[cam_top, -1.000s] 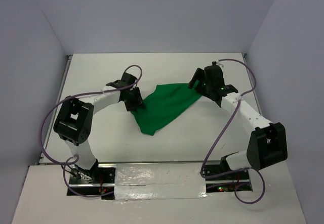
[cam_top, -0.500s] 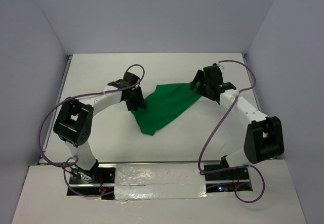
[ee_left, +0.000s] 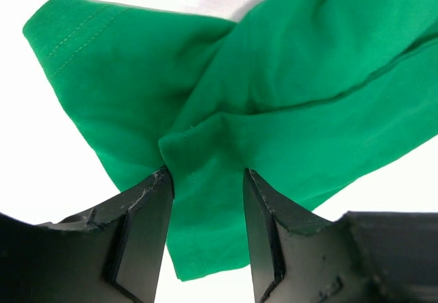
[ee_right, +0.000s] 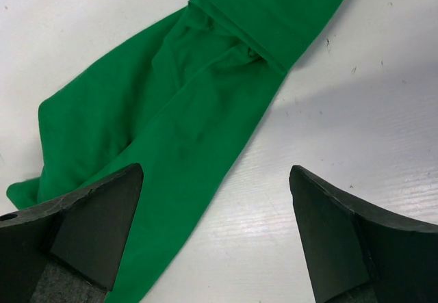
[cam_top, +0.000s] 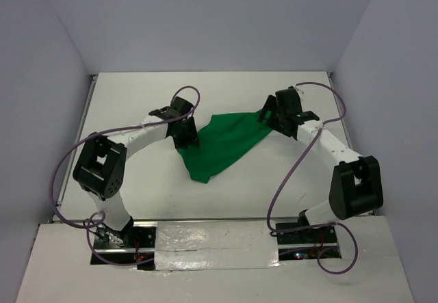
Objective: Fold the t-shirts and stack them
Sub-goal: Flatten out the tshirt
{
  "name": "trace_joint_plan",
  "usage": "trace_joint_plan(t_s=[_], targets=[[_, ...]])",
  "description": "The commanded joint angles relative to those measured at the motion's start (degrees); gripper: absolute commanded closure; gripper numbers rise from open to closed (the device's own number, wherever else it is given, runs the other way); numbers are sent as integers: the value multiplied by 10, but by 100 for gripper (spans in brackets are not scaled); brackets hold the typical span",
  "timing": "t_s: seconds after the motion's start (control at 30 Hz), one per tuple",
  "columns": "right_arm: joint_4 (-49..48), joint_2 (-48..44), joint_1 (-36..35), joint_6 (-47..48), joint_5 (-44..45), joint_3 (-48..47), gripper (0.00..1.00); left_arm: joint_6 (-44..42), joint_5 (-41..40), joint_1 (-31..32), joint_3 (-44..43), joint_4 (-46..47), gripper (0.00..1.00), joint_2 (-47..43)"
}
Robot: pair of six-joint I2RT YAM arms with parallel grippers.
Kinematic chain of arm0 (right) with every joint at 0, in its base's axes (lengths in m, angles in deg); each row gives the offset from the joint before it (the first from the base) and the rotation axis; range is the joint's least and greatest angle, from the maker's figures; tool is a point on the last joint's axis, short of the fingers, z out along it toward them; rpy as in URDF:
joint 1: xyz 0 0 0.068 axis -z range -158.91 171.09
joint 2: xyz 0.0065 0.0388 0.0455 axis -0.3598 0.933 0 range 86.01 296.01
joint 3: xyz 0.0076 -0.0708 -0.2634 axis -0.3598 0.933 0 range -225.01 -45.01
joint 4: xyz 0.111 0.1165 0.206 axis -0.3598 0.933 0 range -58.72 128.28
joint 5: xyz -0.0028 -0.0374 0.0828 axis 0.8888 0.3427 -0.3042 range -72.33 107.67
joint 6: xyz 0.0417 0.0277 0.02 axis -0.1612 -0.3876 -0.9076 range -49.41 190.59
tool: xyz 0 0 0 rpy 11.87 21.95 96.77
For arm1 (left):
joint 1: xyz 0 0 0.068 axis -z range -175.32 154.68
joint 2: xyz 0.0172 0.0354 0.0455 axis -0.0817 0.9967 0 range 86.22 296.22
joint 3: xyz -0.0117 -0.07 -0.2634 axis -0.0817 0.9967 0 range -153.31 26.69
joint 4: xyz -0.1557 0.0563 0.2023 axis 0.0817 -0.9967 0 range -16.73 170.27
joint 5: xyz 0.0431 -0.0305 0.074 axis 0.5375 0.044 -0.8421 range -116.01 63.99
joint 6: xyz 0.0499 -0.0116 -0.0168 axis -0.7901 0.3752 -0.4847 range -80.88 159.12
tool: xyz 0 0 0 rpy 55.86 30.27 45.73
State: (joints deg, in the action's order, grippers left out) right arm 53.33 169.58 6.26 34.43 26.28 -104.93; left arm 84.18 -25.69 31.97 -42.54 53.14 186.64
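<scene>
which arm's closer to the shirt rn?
Left. The left arm has its jaws straddling a puckered fold at the left edge of the shirt, cloth between them. The right arm holds its jaws wide open at the shirt's right corner, one over cloth, one over table.

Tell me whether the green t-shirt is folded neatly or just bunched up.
Bunched up, not neatly folded: the t-shirt lies on the table as an uneven, twisted heap with creases and loose overlapping layers.
</scene>
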Motion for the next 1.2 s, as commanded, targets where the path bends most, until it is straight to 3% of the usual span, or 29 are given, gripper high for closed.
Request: trace_joint_plan(t_s=[0.0,0.3,0.53,0.9,1.17], targets=[[-6,-3,2,2,0,-5,5,-5,-30,15,-32,-19,44,-27],[-7,-1,2,3,-9,-4,6,1,-73,30,-40,-33,46,-16],[-9,3,3,1,-15,-2,5,-13,-148,53,-71,-56,35,17],[-8,0,2,2,-16,0,5,-8,-159,56,-71,-47,44,26],[-9,4,2,0,-20,0,6,3,-163,56,-58,-46,16,14]])
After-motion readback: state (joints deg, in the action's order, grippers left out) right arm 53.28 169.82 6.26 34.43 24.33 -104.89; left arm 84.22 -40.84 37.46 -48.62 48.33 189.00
